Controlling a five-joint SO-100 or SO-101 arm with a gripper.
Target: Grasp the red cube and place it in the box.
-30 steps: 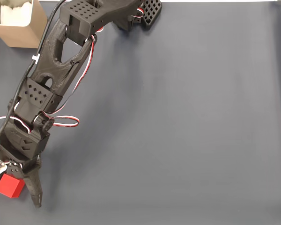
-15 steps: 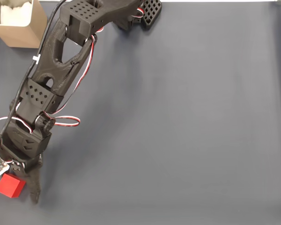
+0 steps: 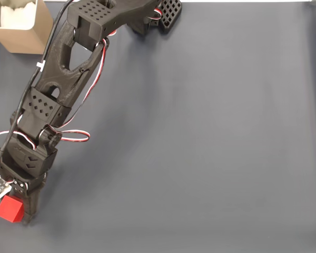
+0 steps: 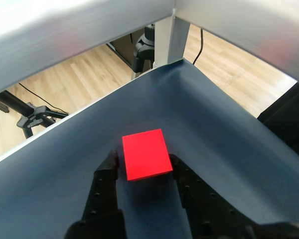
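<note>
The red cube point(image 3: 9, 208) rests on the dark mat at the bottom left of the fixed view, close to the table's edge. My gripper point(image 3: 13, 214) reaches down over it, its black moving finger point(image 3: 29, 206) pressed against the cube's right side. In the wrist view the red cube point(image 4: 145, 154) sits between both fingertips point(image 4: 110, 163), which touch its two sides; my gripper point(image 4: 143, 162) is shut on it. The box point(image 3: 38, 32), tan with a white inside, stands at the top left corner, far from the cube.
The arm's base point(image 3: 160, 13) is at the top centre. The dark mat point(image 3: 210, 137) stretches wide to the right. In the wrist view the table's corner lies just beyond the cube, with a metal frame post point(image 4: 170, 35) and a tripod point(image 4: 37, 115) on the wooden floor.
The moving finger swung left, closing the gap until it met the cube's right side. The cube itself stayed in place.
</note>
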